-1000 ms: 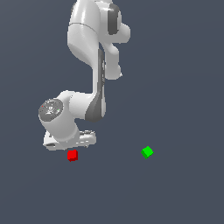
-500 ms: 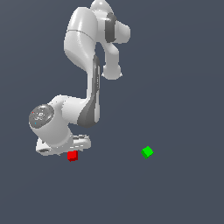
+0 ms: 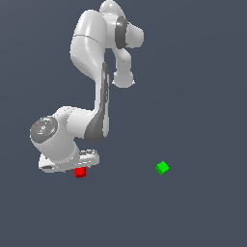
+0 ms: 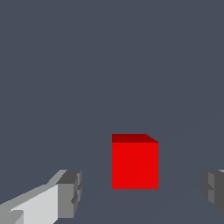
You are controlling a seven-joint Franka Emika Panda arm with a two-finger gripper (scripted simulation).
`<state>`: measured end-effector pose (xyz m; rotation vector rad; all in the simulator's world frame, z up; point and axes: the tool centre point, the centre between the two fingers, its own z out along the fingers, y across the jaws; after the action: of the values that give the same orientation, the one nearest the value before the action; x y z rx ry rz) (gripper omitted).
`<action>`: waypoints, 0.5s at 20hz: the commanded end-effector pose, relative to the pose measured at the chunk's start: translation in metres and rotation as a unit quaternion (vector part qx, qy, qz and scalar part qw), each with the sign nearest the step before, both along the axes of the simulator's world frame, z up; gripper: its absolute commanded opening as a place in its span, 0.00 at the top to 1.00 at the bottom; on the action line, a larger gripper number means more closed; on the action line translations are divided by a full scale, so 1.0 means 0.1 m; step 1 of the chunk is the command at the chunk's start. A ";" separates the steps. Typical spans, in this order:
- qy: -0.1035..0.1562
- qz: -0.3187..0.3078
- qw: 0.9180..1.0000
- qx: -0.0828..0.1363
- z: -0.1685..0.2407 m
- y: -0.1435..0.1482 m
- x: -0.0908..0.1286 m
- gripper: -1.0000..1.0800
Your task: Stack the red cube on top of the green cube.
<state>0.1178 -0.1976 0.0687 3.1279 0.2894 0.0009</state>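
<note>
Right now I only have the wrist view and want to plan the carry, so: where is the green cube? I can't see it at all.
Observer: The green cube sits alone on the floor, toward the exterior view's right of the red cube.
Operator: Is anything between the two cubes?
Observer: No, only bare floor lies between them in the exterior view.
Operator: How is the arm posed over the red one?
Observer: It is folded low, with the gripper directly above the red cube, whose top edge is hidden by it.

Red cube (image 3: 80,172) well apart from green cube (image 3: 162,167)
</note>
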 end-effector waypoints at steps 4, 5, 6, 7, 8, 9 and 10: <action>0.000 0.000 1.000 0.000 -0.18 0.00 0.00 0.04; 0.000 0.000 1.000 0.000 -0.24 0.00 -0.01 0.04; 0.000 0.000 1.000 0.000 -0.30 0.00 -0.01 0.04; 0.000 0.000 1.000 0.000 -0.36 0.00 -0.01 0.04; 0.000 0.000 1.000 0.000 -0.40 0.00 -0.01 0.04; 0.000 0.000 1.000 0.000 -0.44 0.00 -0.01 0.04; 0.000 0.000 1.000 0.000 -0.47 0.00 -0.01 0.04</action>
<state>0.1164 -0.1975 0.0269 3.1286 0.2896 -0.0023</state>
